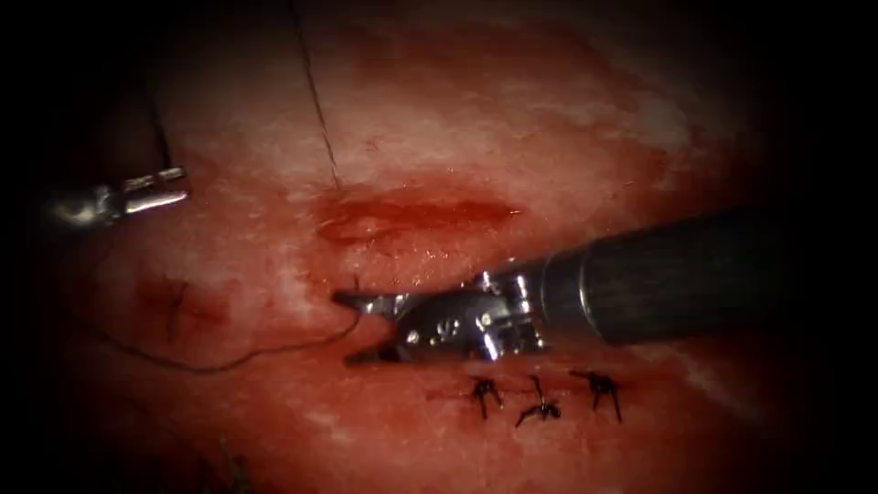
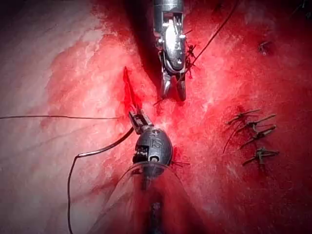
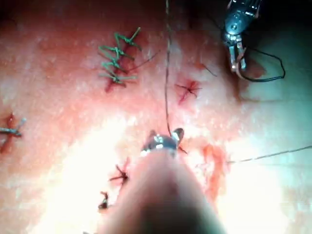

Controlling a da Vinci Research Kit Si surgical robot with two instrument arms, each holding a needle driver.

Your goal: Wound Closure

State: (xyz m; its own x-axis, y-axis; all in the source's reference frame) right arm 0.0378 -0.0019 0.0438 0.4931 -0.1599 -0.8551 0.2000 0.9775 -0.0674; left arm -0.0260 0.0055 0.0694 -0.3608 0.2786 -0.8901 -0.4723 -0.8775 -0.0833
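My right tool's jaws (image 1: 346, 327) are wide open and hold nothing. They sit just under the left end of the cut (image 1: 412, 215), with their tips pointing left. A dark thread (image 1: 219, 369) starts right at the gap between these jaws. From there it runs away to the left and a bit down in a long, soft bend, so it lies mostly sideways. My right tool is the one much nearer to this bit of thread and to the cut.

My left tool's jaws (image 1: 178, 183) are well off to the left of the cut. They look closed. In the left wrist view a thicker, bent dark strand comes out of them, so I think they hold the thread. I cannot tell if part of that strand is the needle. I cannot find the needle for sure anywhere.

Another thin line of thread comes down from the top and goes into the tissue (image 1: 512, 110) at the left end of the cut. The cut is open and wet with red fluid. Three dark stitches (image 1: 540, 398) sit in a row just below my right tool.
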